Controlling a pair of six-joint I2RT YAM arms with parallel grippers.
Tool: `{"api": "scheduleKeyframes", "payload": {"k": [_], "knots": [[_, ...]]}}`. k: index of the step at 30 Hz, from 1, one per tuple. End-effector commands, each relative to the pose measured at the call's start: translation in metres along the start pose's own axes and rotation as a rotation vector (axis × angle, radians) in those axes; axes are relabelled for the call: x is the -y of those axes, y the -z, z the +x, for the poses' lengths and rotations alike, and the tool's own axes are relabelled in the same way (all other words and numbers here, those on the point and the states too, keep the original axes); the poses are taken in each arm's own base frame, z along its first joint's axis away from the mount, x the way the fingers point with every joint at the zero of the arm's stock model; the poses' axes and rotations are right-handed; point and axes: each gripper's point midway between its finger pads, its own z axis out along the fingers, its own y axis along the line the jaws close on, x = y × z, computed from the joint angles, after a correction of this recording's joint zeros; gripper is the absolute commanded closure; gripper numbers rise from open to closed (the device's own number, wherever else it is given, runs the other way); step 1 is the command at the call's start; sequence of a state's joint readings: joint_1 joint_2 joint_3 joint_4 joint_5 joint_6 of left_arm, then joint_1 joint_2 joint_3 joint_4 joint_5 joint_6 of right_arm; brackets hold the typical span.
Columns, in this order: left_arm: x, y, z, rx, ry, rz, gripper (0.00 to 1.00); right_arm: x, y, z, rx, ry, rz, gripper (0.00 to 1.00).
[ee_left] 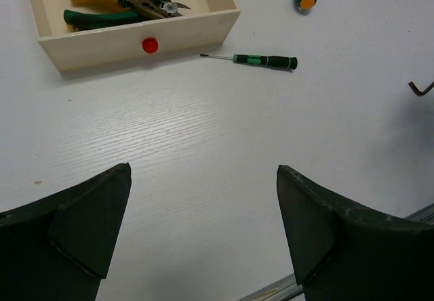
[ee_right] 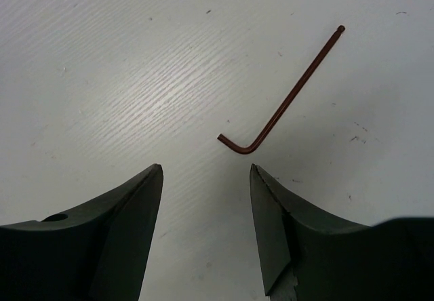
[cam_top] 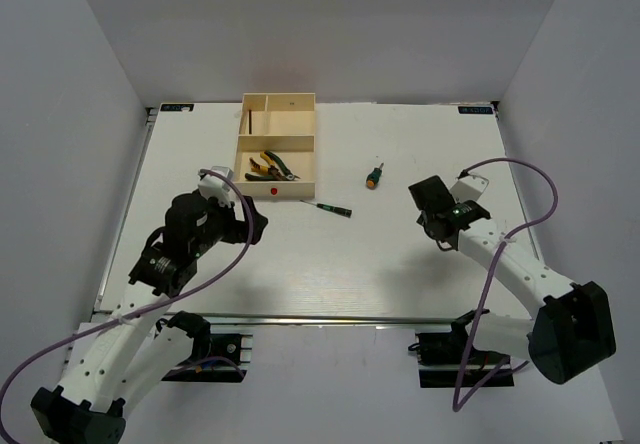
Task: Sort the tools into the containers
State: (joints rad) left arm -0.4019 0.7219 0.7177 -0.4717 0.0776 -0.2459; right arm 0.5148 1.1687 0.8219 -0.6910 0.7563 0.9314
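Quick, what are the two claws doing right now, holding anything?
Left claw: open, empty.
Right claw: open, empty, with a hex key lying just ahead.

We have bare table (cam_top: 300, 264) between the wide-spread left gripper (ee_left: 203, 172) and the near wall of the tray (ee_left: 190, 35). The thin screwdriver (ee_left: 261, 60) lies flat just near that wall's right corner. The stubby screwdriver (cam_top: 374, 176) lies farther right, with a gap between the two. Just beyond the parted jaws of the right gripper (ee_right: 207, 169), the hex key (ee_right: 296, 87) lies flat with bare surface around it.
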Motion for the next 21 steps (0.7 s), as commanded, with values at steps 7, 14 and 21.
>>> {"api": "scheduleKeyframes", "payload": {"k": [7, 14, 21], "knots": [[-0.006, 0.009, -0.008, 0.041, 0.01, -0.041, 0.02, 0.012, -0.027, -0.024, -0.034, -0.075, 0.02, 0.41], [-0.004, 0.01, -0.008, 0.045, 0.01, -0.032, 0.02, 0.031, -0.056, 0.004, -0.18, -0.112, 0.072, 0.45], [-0.004, 0.008, -0.005, 0.029, 0.009, -0.027, 0.02, 0.048, -0.075, 0.025, -0.283, -0.176, 0.069, 0.5]]}}
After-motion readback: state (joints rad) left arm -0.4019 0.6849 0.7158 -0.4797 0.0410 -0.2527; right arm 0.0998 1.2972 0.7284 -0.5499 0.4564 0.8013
